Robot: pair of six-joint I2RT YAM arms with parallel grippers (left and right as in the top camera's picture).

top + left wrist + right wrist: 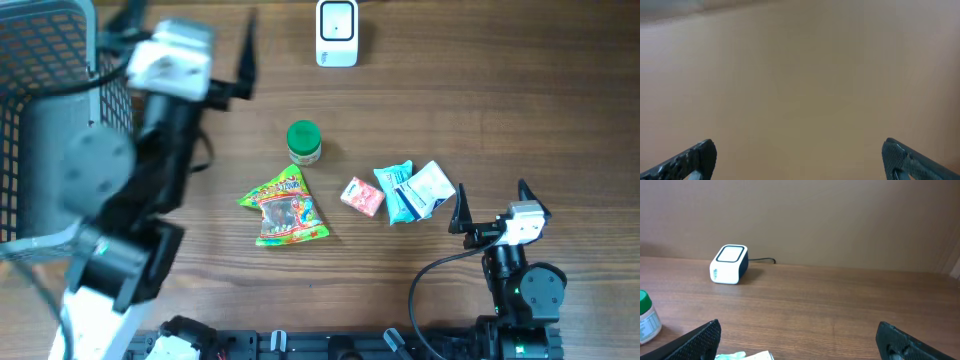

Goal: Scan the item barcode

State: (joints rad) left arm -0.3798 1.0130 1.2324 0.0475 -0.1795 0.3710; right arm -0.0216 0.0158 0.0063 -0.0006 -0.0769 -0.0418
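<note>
The packets [413,190], robot-side of the scanner [337,33], are being faced closely by the empty, spread right gripper [492,205], the equally spread left gripper [800,157] being stationed farther off.

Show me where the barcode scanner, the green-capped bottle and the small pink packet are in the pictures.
barcode scanner [337,30], overhead view, on its top face.
green-capped bottle [303,135], overhead view, on the green cap.
small pink packet [362,196], overhead view, on the wrapper's middle.

A grey basket [40,60], possibly wire mesh, stands at the left of the wooden table [500,100].
</note>
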